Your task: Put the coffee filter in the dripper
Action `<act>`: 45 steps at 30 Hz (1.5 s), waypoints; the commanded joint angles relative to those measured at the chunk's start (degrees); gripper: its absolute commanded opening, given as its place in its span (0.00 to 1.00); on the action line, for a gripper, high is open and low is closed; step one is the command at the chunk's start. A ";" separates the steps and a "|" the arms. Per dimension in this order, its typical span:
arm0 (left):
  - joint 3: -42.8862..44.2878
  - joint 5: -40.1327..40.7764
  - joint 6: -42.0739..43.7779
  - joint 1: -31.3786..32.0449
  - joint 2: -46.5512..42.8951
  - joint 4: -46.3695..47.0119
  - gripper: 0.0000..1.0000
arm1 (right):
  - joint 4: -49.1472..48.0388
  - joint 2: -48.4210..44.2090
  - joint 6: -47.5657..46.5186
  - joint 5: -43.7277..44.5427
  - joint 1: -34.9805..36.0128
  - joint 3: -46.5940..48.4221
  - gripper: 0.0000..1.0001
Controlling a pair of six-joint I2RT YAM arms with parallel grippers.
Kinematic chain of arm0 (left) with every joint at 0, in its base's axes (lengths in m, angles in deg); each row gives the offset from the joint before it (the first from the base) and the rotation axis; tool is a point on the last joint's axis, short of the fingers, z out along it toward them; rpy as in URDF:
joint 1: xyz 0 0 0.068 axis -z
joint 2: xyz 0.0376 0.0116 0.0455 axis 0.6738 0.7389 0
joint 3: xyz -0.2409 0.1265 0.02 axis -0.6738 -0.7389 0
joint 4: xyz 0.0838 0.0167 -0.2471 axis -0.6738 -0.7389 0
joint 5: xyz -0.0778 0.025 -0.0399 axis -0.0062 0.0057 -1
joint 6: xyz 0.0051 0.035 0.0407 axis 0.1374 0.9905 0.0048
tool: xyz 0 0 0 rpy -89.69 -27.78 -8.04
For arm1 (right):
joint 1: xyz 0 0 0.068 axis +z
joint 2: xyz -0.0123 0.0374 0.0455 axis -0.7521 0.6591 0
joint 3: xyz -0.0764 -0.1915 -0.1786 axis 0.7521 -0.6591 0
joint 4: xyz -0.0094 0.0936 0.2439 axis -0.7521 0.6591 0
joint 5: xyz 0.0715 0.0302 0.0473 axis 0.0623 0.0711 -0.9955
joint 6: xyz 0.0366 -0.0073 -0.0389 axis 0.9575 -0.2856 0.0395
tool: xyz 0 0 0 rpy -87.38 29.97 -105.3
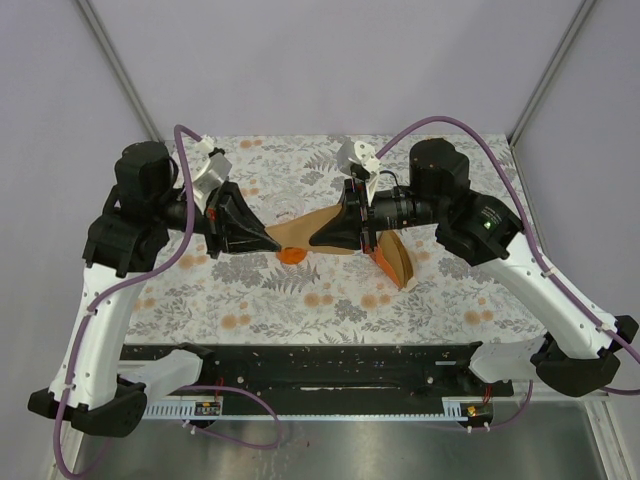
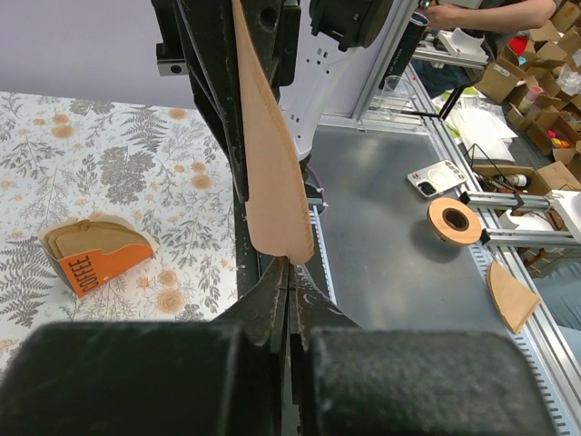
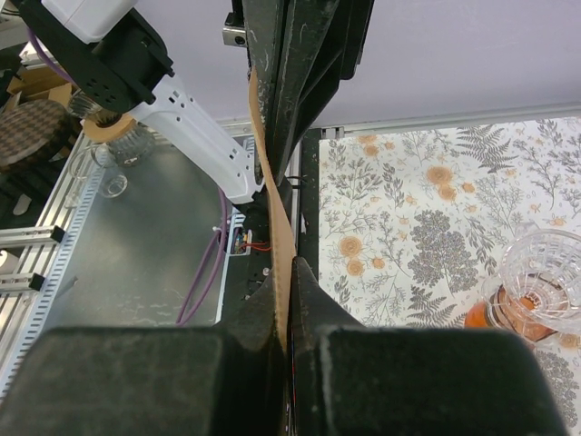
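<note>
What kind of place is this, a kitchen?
Probably a robot lab or workshop, not a kitchen: left arm and right arm bolted at a flowered table, a metal bench with slotted rails, cardboard boxes.

Matt paper coffee filter [image 2: 275,182], glossy clear dripper [image 3: 545,272]

You're working in a robotics lab or workshop, not a home. The table [image 1: 300,310] wears a floral cloth, but aluminium frame posts [image 1: 120,65] rise by its far corners and plain panels [image 1: 330,60] close it in. Two robot arms [image 1: 100,340] are bolted at its near edge, above a slotted rail [image 1: 330,408], trailing purple cables [image 1: 440,120]. Beyond that edge, your left wrist view shows a bare metal bench [image 2: 390,209], a roll of tape [image 2: 455,221], cardboard boxes [image 2: 501,80] and someone's arm [image 2: 481,14] further back.
</note>
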 commanded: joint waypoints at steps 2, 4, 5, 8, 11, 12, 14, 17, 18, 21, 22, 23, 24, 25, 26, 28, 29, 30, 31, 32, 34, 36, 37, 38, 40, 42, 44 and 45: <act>0.22 -1.39 2.07 -0.34 -1.00 0.88 0.00 | -2.83 -0.87 0.77 1.07 -0.35 0.61 0.00; 0.31 -0.16 2.61 -0.34 -0.92 0.34 0.00 | -2.75 -0.87 0.77 0.90 -0.35 0.52 0.00; 0.31 0.98 2.61 -0.34 -0.92 0.43 0.00 | -2.75 -1.05 0.77 0.81 -0.35 0.69 0.00; 0.57 4.67 4.53 -0.34 -0.92 -0.97 0.00 | -2.75 -1.13 0.77 0.37 -0.35 0.78 0.00; 1.18 7.57 4.80 -0.34 -0.65 -0.98 0.00 | -2.75 -0.96 0.77 -0.42 -0.35 1.04 0.00; 1.54 8.54 4.80 -0.34 -0.74 -1.15 0.00 | -2.75 -0.70 0.77 -0.68 -0.35 1.13 0.00; 2.06 10.38 5.07 -0.34 -0.65 -0.98 0.00 | -2.66 -0.52 0.77 -1.12 -0.35 1.22 0.00; 2.50 13.19 5.33 -0.34 -0.65 -0.98 0.00 | -2.75 -0.34 2.36 -1.65 -0.35 1.31 0.00; 2.51 14.08 5.42 -0.34 -0.65 -1.06 0.00 | -2.83 -0.43 2.27 -1.74 -0.35 1.31 0.00; 3.04 16.72 5.16 -0.34 -0.39 -0.72 0.00 | -2.83 -0.43 2.36 -2.09 -0.35 1.22 0.00; 3.12 16.72 4.81 -0.34 -0.30 -0.36 0.00 | -2.92 -0.34 2.44 -2.09 -0.35 1.22 0.00; 3.12 16.11 4.37 -0.34 -0.39 -0.19 0.00 | -3.10 -0.34 2.53 -2.00 -0.35 1.13 0.00; 3.12 15.06 3.93 -0.34 -0.30 0.25 0.00 | -3.01 -0.34 2.36 -1.92 -0.35 1.13 0.00; 3.12 14.36 3.66 -0.34 -0.39 0.43 0.00 | -3.10 -0.34 2.36 -1.74 -0.35 1.13 0.00; 2.86 14.09 3.66 -0.34 -0.39 0.52 0.00 | -3.19 -0.34 2.36 -1.65 -0.35 1.05 0.00; 2.16 13.73 4.10 -0.42 -0.65 0.52 0.00 | -3.62 -0.61 2.53 -1.30 -0.35 0.78 0.00; 1.55 13.47 4.19 -0.34 -0.74 0.52 0.00 | -4.06 -0.78 2.62 -1.39 -0.35 0.70 0.00; 1.28 13.38 4.19 -0.34 -0.65 0.52 0.00 | -4.50 -0.78 2.79 -1.48 -0.35 0.52 0.00; 1.02 13.21 4.19 -0.34 -0.74 0.95 0.00 | -4.85 -0.78 3.06 -1.74 -0.35 0.43 0.00; 0.93 13.64 4.19 -0.34 -0.83 1.13 0.00 | -5.38 -0.70 3.32 -2.00 -0.35 0.34 0.00; 1.36 13.91 4.02 -0.34 -0.83 1.66 0.00 | -5.82 -0.43 3.67 -2.53 -0.35 0.26 0.00; 1.37 13.30 2.27 -0.34 -0.65 3.49 0.00 | -6.09 -0.17 3.85 -2.53 -0.35 0.08 0.00; 1.36 12.51 0.25 -0.34 -0.48 5.86 0.00 | -6.43 -0.08 4.02 -2.71 -0.35 -0.18 0.00; 1.19 11.46 -2.29 -0.34 -0.30 7.27 0.00 | -6.70 -0.08 4.20 -2.71 -0.35 -0.45 0.00; 0.75 9.17 -7.12 -0.25 0.14 11.49 0.00 | -7.14 0.01 4.38 -2.44 -0.35 -0.80 0.00; 0.75 7.59 -8.99 0.01 0.58 13.61 0.00 | -7.32 0.09 4.38 -1.74 -0.35 -0.97 0.00; 0.75 6.18 -8.91 0.45 0.58 13.61 0.00 | -7.40 0.10 4.29 -0.95 -0.35 -1.24 0.00; 0.58 5.65 -8.91 0.72 0.32 13.53 0.00 | -7.41 0.18 4.29 -0.60 -0.35 -1.33 0.00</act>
